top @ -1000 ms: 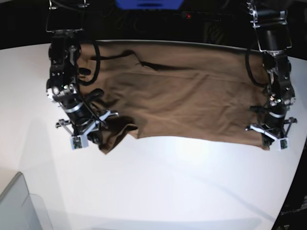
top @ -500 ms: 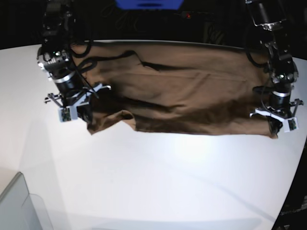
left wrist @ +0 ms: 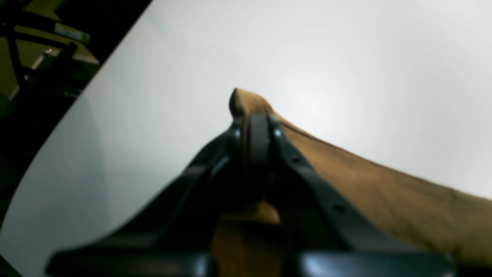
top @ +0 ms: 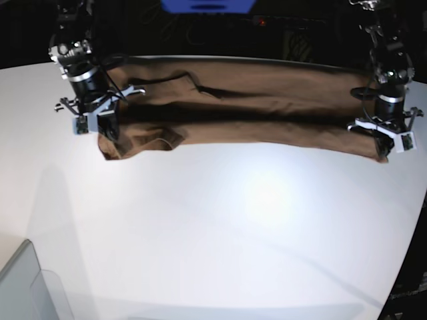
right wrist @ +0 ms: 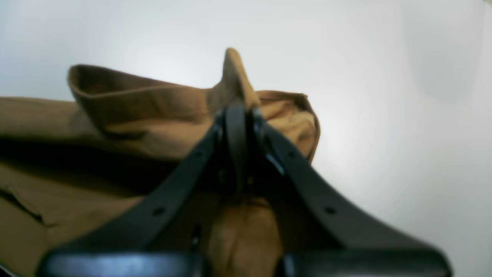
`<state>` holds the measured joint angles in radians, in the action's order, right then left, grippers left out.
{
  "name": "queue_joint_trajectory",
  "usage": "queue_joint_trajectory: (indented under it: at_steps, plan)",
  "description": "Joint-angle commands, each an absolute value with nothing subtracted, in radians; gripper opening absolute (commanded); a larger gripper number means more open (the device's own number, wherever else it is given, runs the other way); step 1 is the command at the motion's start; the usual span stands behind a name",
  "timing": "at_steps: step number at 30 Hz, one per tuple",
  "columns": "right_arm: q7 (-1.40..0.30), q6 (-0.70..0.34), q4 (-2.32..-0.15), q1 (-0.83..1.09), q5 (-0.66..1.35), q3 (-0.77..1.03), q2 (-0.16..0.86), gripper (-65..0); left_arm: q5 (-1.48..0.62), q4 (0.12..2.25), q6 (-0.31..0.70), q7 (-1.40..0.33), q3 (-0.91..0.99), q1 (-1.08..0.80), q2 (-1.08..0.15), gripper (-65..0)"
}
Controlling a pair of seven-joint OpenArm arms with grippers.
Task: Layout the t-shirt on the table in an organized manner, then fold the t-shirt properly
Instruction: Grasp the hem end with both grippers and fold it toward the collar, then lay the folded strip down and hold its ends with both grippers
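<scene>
The t-shirt (top: 253, 110) lies stretched in a long band across the far side of the table (top: 220, 227), its back edge running close along the table's curved far rim. The near edge of the cloth is lifted and doubled over toward the back, so a dark shadowed fold runs the length of the band. The left gripper (top: 381, 148) pinches the cloth tight at the base view's right-hand end; its wrist camera shows the two black jaws pressed together with a small tan nub poking out beyond them (only bare white tabletop beyond that). The right gripper (top: 109, 132) is clamped just as narrowly on the opposite end, where a sleeve (right wrist: 292, 115) bunches and droops beside the jaws. The broad white surface nearer the viewer is open, save for a grey translucent bin (top: 27, 287) at the near left corner.
</scene>
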<state>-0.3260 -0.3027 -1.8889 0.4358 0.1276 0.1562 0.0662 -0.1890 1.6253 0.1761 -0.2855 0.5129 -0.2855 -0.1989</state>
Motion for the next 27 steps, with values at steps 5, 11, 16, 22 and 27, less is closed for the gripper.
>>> queue_joint_trajectory:
  at_steps: [5,11,16,22,27]
  plan:
    - [-0.259,-0.305,-1.856,0.453,0.133,0.166,0.082,-65.0,-0.194,1.641,0.171,-0.257,0.519,-0.34,-0.209,-65.0]
    - [-0.254,-0.305,-1.788,0.446,0.133,0.202,0.091,-65.0,-0.194,1.641,0.171,-0.259,0.549,-0.377,-0.208,-65.0]
    - [-0.254,-0.305,-1.753,0.443,0.133,0.208,0.091,-65.0,-0.194,1.641,0.171,-0.262,0.547,-0.407,-0.208,-65.0]
    - [-0.254,-0.305,-1.742,0.443,0.133,0.208,0.088,-65.0,-0.194,1.621,0.196,-0.265,0.545,-0.427,-0.208,-65.0]
    - [-0.254,-0.305,-1.742,0.446,0.133,0.208,0.088,-65.0,-0.191,1.58,0.328,-0.265,0.555,-0.432,-0.208,-65.0]
